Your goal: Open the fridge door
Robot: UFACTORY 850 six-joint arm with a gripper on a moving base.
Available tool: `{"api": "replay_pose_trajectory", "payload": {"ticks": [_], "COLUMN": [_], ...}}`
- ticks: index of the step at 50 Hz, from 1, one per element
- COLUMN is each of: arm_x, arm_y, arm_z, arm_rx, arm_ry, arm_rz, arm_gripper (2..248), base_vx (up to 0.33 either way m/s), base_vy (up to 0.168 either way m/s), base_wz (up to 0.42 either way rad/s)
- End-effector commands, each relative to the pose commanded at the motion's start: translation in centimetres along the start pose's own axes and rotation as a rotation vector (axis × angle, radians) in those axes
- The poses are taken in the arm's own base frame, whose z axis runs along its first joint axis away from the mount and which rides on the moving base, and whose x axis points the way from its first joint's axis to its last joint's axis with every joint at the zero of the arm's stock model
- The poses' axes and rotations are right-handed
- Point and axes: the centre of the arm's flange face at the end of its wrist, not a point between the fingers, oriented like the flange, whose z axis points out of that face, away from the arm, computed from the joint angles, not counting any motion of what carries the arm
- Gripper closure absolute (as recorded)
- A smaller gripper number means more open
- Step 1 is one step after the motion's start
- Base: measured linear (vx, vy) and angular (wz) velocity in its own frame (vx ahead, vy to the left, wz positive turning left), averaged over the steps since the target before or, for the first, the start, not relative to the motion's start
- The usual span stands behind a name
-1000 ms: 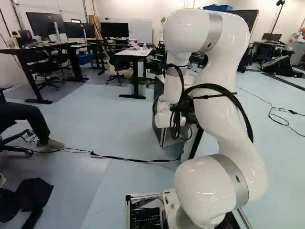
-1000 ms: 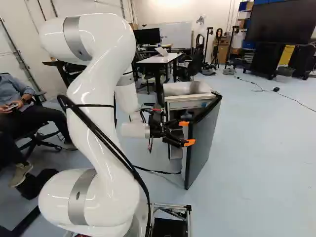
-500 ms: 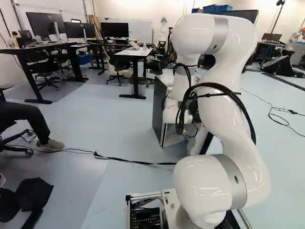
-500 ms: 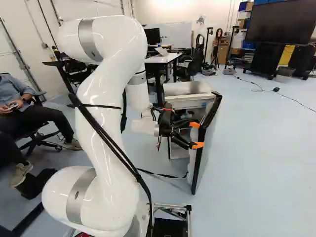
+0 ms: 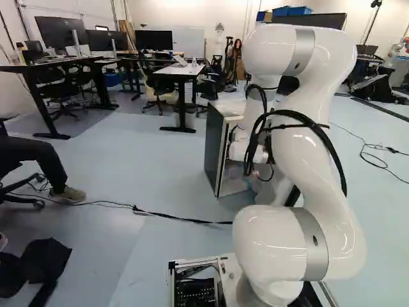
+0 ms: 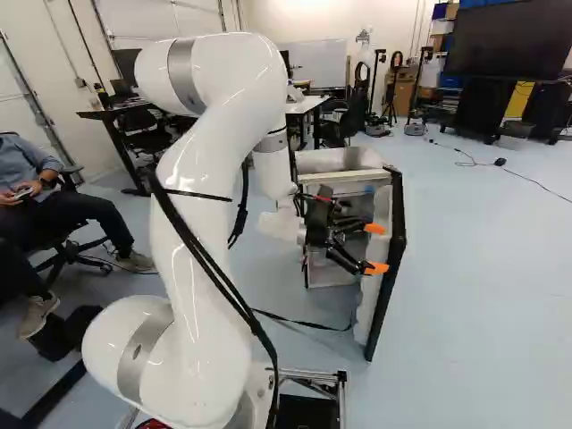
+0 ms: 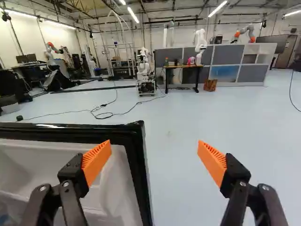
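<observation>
1. My arm point(image 6: 192, 214) rises from the foot of the right base view, left of its middle, leans rightward and bends over near the upper edge.
2. Below that bend, my forearm point(image 6: 273, 168) slopes downward; my claw point(image 6: 375, 248), right of centre, points rightward, roughly level.
3. The claw is released, its fingers spread well apart, with nothing gripped.
4. The fridge point(image 5: 214, 150) stands right of centre in the left base view, partly behind my arm.
5. Its door point(image 6: 368, 308), right of centre in the right base view, stands open.
6. In the wrist view, one orange pad point(image 7: 97, 162) appears over the door's pale inner side, the other over the floor point(image 7: 174, 188); the black rim shows between them. Contact cannot be told.
</observation>
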Motion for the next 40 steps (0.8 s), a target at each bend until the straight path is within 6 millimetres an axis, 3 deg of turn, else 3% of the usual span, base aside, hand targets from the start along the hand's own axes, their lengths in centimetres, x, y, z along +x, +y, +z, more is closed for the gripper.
{"api": "replay_pose_trajectory", "payload": {"ticks": [29, 40], "arm_x": [0.6, 0.6], "arm_y": [-1.4, -0.8], "arm_z": [6.7, 6.6], "arm_rx": [-0.143, -0.144], "arm_ry": [0.017, 0.016], "arm_rz": [0.067, 0.059], "arm_gripper": [3, 3], "base_vx": [0.000, 0.000], "base_vy": [0.000, 0.000], "base_wz": [0.000, 0.000]}}
